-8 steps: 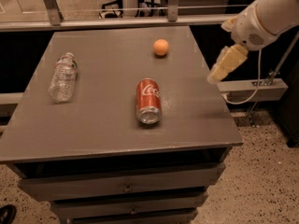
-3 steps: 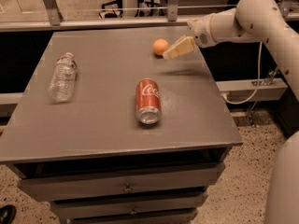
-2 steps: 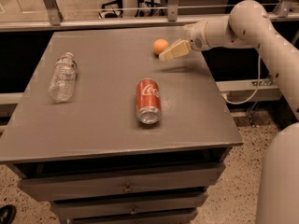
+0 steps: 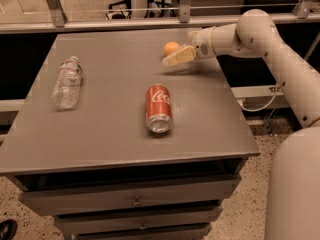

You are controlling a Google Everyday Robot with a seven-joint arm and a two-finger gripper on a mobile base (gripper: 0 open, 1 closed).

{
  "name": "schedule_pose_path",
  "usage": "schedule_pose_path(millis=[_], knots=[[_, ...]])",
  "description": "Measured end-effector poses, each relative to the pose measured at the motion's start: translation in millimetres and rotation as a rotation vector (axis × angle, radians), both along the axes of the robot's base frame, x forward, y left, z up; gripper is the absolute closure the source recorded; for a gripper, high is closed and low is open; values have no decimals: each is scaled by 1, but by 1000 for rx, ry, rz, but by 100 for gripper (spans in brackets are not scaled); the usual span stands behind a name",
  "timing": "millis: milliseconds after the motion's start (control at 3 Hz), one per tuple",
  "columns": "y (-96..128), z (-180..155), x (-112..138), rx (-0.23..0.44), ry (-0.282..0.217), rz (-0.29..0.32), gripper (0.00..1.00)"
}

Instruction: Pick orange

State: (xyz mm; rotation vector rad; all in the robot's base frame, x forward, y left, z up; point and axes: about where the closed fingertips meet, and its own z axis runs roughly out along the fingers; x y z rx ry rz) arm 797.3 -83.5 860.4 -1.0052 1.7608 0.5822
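A: Moved since approx. 0.7 s ago: cream-coloured two-finger gripper (image 4: 176, 58) on the white robot arm (image 4: 260, 34) now sits further left over the far right part of the grey flat-topped table (image 4: 110, 134), closer to the small round orange fruit (image 4: 171, 47). Fruit and the other items haven't shifted

B: Where's the orange fruit exactly?

A: Far side of the tabletop, right of centre, resting on the surface. Gripper is just beside it on its near-right side and overlaps its lower edge from this angle. Can't tell if they touch

B: Gripper open or closed? Got hold of anything?

A: Open, not holding anything

B: What else is on there?

A: Red Coca-Cola aluminium can (image 4: 159, 108) lying on its side near the middle, one end facing the camera, well apart from the fruit. Clear plastic water bottle (image 4: 67, 82) on its side at the left, cap twd the far edge. Under the tabletop, grey drawers (image 4: 135, 201) w/ small knobs at the front
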Motion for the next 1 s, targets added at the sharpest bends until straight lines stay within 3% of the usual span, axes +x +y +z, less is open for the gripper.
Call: schedule_pose_path(millis=[667,1000], knots=[[7,-7,-2,52,6,25,47],[7,21,-11,98,-45,59,78]])
